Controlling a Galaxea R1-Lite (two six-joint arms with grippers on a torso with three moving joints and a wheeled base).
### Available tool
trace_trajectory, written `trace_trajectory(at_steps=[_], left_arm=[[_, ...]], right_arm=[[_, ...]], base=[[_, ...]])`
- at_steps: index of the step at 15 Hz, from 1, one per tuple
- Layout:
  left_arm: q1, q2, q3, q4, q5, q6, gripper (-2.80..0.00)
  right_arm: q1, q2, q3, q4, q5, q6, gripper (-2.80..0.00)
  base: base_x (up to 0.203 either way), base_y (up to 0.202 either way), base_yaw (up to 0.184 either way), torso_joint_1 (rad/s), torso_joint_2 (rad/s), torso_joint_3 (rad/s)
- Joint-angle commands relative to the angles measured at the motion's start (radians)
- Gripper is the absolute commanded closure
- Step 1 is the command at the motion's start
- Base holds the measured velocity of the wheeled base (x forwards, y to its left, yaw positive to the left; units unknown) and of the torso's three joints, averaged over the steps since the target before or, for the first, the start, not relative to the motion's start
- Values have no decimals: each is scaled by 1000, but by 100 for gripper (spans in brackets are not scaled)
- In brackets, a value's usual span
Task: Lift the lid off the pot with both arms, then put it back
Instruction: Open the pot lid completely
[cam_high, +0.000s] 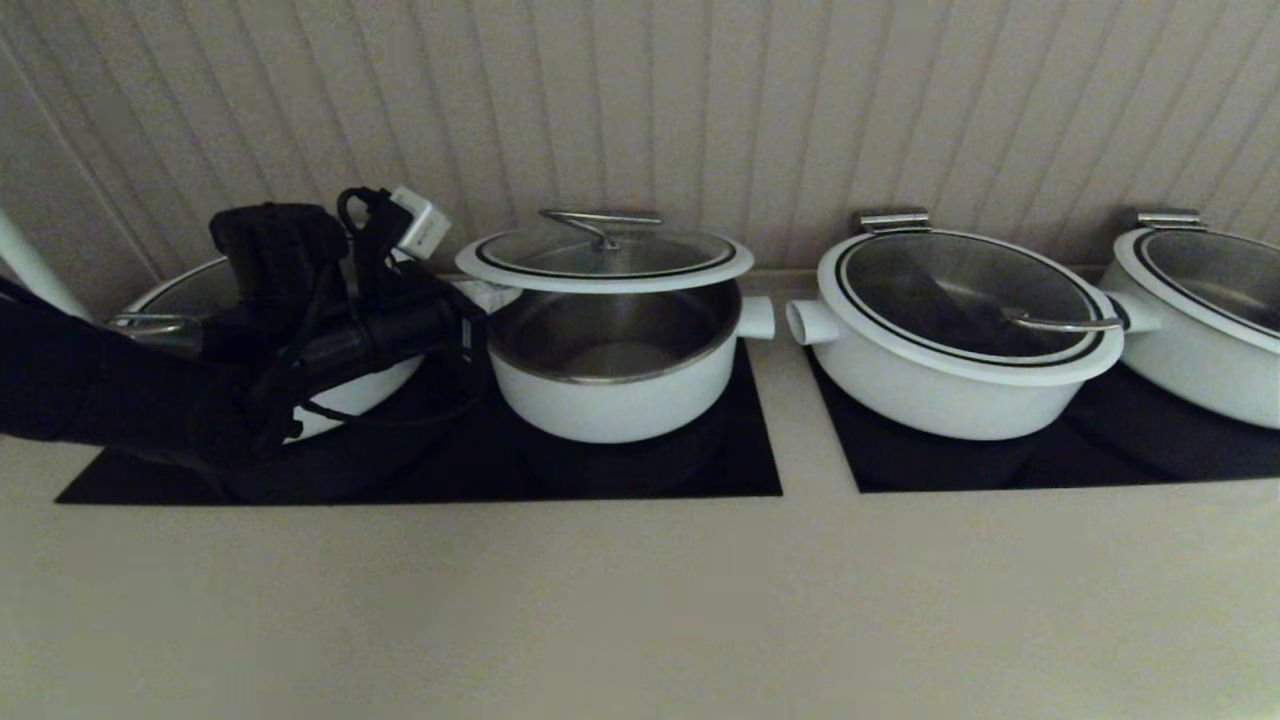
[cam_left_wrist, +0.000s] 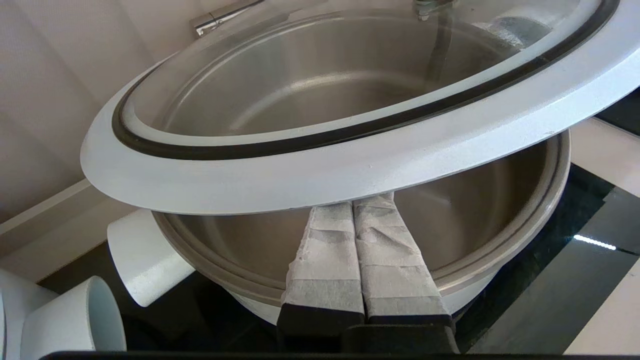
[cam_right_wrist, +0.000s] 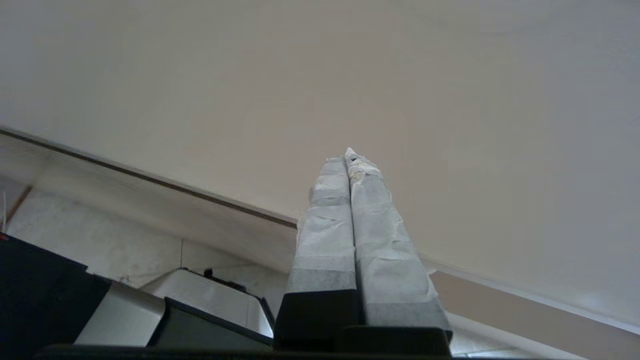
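The lid (cam_high: 604, 255) is raised above the pot (cam_high: 615, 390), and the gap between them shows the pot's steel inside. My left gripper (cam_high: 490, 295) reaches in from the left. Its white-wrapped fingers are shut together with nothing between them. In the left wrist view my left gripper (cam_left_wrist: 352, 202) has its tips under the lid's white rim (cam_left_wrist: 350, 165), above the pot's rim (cam_left_wrist: 500, 270). My right gripper (cam_right_wrist: 348, 157) is shut and empty. It is out of the head view and points at a plain pale surface.
A wider lidded white pot (cam_high: 950, 340) stands to the right, with another (cam_high: 1200, 320) at the far right. A third (cam_high: 190, 295) sits behind my left arm. The pots stand on black cooktops (cam_high: 650, 470). A ribbed wall is close behind, and bare counter lies in front.
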Motion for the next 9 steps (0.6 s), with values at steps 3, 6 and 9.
trace_trajectory(at_steps=[3, 6, 9], left_arm=[[0, -2, 0, -4, -3, 3, 0], [0, -7, 0, -4, -3, 4, 0], [0, -13, 0, -5, -2, 4, 0]], right_arm=[[1, -8, 4, 2, -39, 74, 0], [1, -7, 4, 2, -46, 96, 0], [1, -8, 9, 2, -130, 91, 0]], base=[[0, 0, 0, 0, 0, 0], [0, 0, 0, 0, 0, 0], [0, 0, 0, 0, 0, 0]])
